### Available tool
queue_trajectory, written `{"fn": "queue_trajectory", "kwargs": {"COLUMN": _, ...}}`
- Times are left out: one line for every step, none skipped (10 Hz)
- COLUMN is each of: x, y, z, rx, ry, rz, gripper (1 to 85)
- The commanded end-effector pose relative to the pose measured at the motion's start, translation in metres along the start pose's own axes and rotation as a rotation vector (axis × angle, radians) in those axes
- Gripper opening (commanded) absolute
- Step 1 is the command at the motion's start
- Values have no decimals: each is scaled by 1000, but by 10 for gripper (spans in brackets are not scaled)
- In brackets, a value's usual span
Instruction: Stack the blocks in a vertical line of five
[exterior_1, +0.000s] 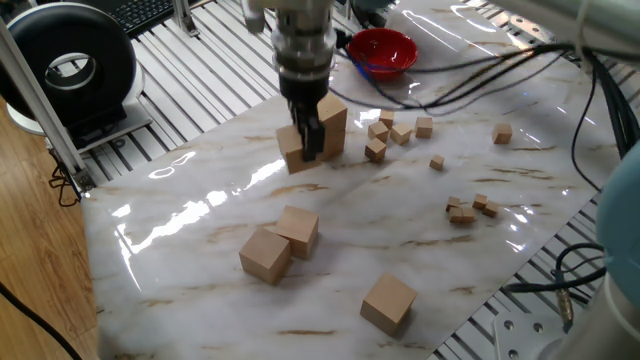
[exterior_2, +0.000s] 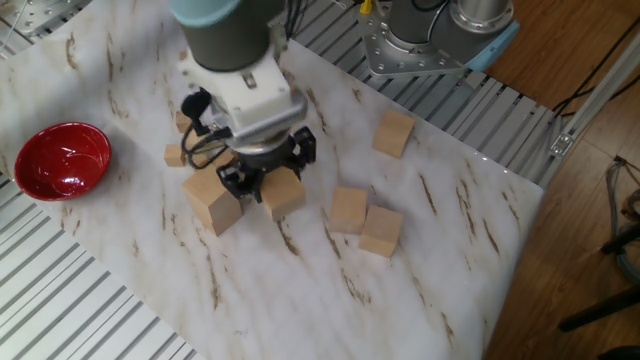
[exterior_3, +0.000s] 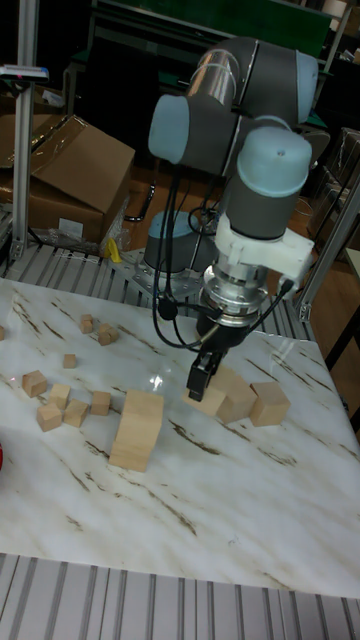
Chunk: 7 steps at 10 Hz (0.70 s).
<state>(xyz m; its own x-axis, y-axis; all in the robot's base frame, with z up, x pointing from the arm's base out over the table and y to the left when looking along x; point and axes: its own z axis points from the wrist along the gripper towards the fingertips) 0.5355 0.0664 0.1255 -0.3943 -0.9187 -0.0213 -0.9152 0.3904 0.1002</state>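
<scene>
My gripper (exterior_1: 306, 150) is shut on one tan block (exterior_1: 290, 152), holding it well above the table beside a short stack of two blocks (exterior_1: 333, 122). From the other side the held block (exterior_2: 286, 196) hangs right of the stack (exterior_2: 212, 202), close to it but apart. In the tall view the fingers (exterior_3: 198, 382) partly hide the held block (exterior_3: 213, 401). Two loose blocks (exterior_1: 298, 229) (exterior_1: 266, 254) lie touching near the table's middle. A further block (exterior_1: 388, 302) sits alone near the front edge.
A red bowl (exterior_1: 385, 50) stands at the far edge behind the stack. Tiny wooden cubes lie scattered beside the stack (exterior_1: 390, 130) and toward the right (exterior_1: 465, 208). Black cables hang from the arm over the table.
</scene>
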Motion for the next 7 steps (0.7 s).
{"fn": "queue_trajectory", "kwargs": {"x": 29, "y": -9, "z": -27, "rx": 8, "ry": 46, "rz": -89, "gripper": 577}}
{"fn": "queue_trajectory", "kwargs": {"x": 37, "y": -7, "z": -30, "rx": -17, "ry": 41, "rz": -84, "gripper": 573}}
{"fn": "queue_trajectory", "kwargs": {"x": 52, "y": -12, "z": -37, "rx": -12, "ry": 52, "rz": -115, "gripper": 570}}
{"fn": "queue_trajectory", "kwargs": {"x": 64, "y": -18, "z": -41, "rx": 12, "ry": 64, "rz": -150, "gripper": 570}}
{"fn": "queue_trajectory", "kwargs": {"x": 81, "y": -26, "z": -44, "rx": 51, "ry": 102, "rz": -199, "gripper": 567}}
{"fn": "queue_trajectory", "kwargs": {"x": 88, "y": -27, "z": -44, "rx": 57, "ry": 112, "rz": -208, "gripper": 567}}
{"fn": "queue_trajectory", "kwargs": {"x": 92, "y": -27, "z": -45, "rx": 59, "ry": 131, "rz": -212, "gripper": 573}}
